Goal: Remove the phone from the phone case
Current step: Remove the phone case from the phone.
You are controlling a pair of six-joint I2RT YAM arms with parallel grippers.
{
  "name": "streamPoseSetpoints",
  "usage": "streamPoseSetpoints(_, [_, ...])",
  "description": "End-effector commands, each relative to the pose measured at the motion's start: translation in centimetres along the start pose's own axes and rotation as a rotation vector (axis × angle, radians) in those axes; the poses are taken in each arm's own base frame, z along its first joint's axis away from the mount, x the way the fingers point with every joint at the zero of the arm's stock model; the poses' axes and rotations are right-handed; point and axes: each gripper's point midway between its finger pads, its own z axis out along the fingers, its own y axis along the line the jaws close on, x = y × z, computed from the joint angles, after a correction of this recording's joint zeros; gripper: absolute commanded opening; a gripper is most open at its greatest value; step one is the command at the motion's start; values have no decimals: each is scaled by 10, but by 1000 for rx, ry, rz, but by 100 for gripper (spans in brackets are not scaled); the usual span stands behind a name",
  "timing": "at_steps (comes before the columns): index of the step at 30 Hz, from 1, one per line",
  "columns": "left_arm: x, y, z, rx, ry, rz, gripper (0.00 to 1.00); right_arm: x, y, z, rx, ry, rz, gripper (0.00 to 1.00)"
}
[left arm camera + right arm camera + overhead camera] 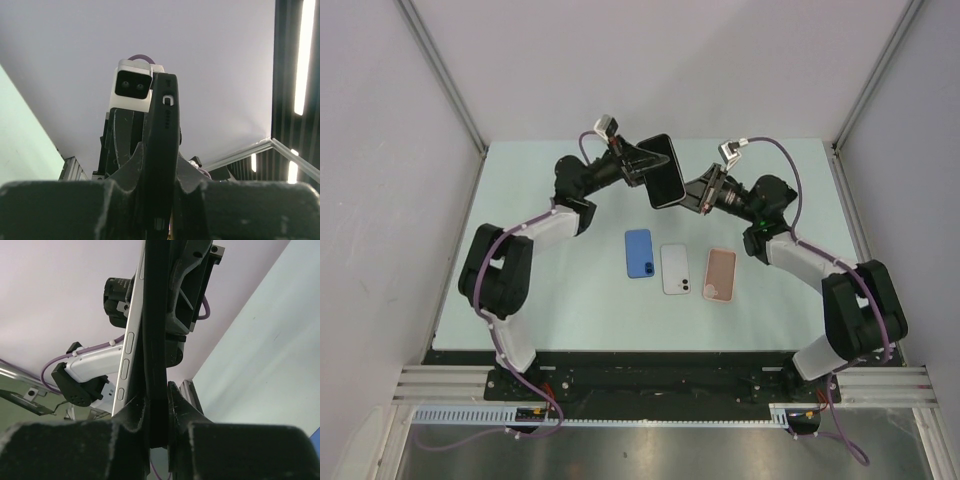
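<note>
Above the far middle of the bench (550, 290), lifted off the surface between the two arms: phone (128, 347) in a black phone case (162, 145), tilted, dark glossy face toward the overhead camera.

Left fingers (640, 160) closed tight on the upper left edge of the phone case, one finger on each face, with a small rounded cutout in the rim just above the grip.

Right fingers (697, 192) closed from the opposite side on the lower right edge, pinching the black rim with almost no gap.

Seen from the right wrist, silver side of the phone with its buttons running just beside the black rim, parting from it toward the fingers. Lower end hidden behind one finger, so cannot tell whether pinched along with the rim. Cannot tell either how deep in the case.

Nearer the arm bases, flat on the bench in a row, well apart from the held one: blue phone (639, 253), white phone (675, 269), both backs up, and empty pink phone case, open side up, close together but not touching. Whether the phones are bare or cased, unclear.
</note>
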Motion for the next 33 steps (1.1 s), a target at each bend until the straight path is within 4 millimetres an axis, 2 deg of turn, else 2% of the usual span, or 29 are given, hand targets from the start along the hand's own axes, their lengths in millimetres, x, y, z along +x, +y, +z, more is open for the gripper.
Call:
streamPoseSetpoints(1, [142,-113,8,380,416,74,0,37,-103,0,222,-1,269,0])
streamPoseSetpoints(6, [136,-87,10,335,406,51,2,37,-108,-8,172,-42,332,0])
streamPoseSetpoints(7, [136,-83,9,328,403,52,7,35,-111,-11,174,-58,340,0])
streamPoseSetpoints(8, [135,-81,9,321,401,52,19,38,-113,-14,175,-64,346,0])
streamPoseSetpoints(10, [133,-75,10,306,390,67,31,35,-116,-18,185,-83,352,0])
streamPoseSetpoints(11, [131,-75,10,290,386,65,42,35,-119,-21,195,-92,357,0])
streamPoseSetpoints(14, [126,-64,11,229,368,85,61,30,-121,-26,220,-120,350,0])
streamPoseSetpoints(15, [126,-60,11,208,365,92,64,27,-121,-27,231,-129,344,0])
streamPoseSetpoints(16, [123,-51,10,183,350,120,71,23,-117,-29,239,-146,307,0])
streamPoseSetpoints(17, [119,-40,11,129,340,95,73,23,-122,-32,276,-149,316,0])
streamPoseSetpoints(18, [119,-39,10,120,333,146,74,18,-122,-37,295,-164,305,0])
streamPoseSetpoints(19, [116,-30,9,86,322,143,84,14,-125,-40,322,-183,269,0])
streamPoseSetpoints(20, [113,-19,8,32,310,117,86,11,-120,-45,347,-193,263,0])
streamPoseSetpoints(22, [107,-12,7,-6,290,170,89,-1,-120,-55,392,-236,209,0])
streamPoseSetpoints(23, [104,-1,5,-57,282,147,90,-2,-116,-61,420,-243,202,0])
streamPoseSetpoints(24, [103,3,5,-72,279,181,90,-11,-118,-69,449,-277,186,0])
streamPoseSetpoints(25, [98,0,5,-81,261,201,92,-9,-123,-75,493,-278,194,0])
streamPoseSetpoints(26, [97,8,4,-123,259,184,93,-14,-116,-80,501,-289,149,0])
streamPoseSetpoints(28, [93,9,5,-146,251,240,94,-17,-123,-93,564,-312,147,0])
streamPoseSetpoints(33, [85,30,1,-270,231,276,95,-27,-125,-113,653,-350,85,0])
